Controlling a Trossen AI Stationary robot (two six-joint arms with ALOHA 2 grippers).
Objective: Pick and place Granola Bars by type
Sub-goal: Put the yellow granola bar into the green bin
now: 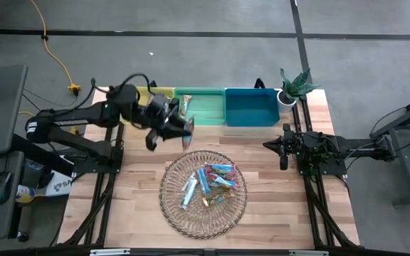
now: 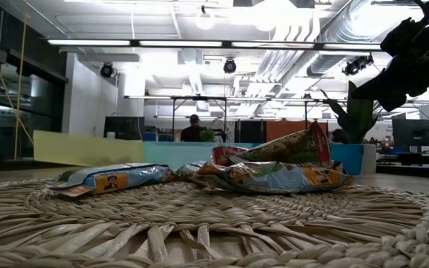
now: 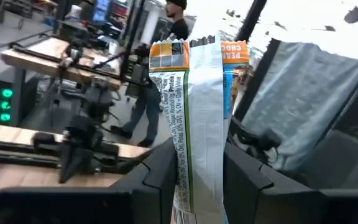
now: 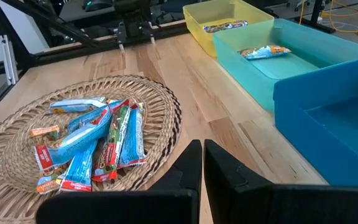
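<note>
Left wrist view showed your left claw (image 3: pixel 197 171) clamped on one granola bar (image 3: pixel 194 118), mid-carry near the green bin (image 1: pixel 203 107); you'd next match its type, then release.

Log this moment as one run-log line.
left claw: shut on orange-white wrapped granola bar, raised beside green bin | right claw: shut, idle over table | round wicker tray: bars remain

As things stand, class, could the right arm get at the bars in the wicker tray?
Probably yes. The right gripper rests shut beside the wicker tray, nothing lies between them, and the bars sit uncovered. The left gripper, holding a bar, is off by the bins.
</note>
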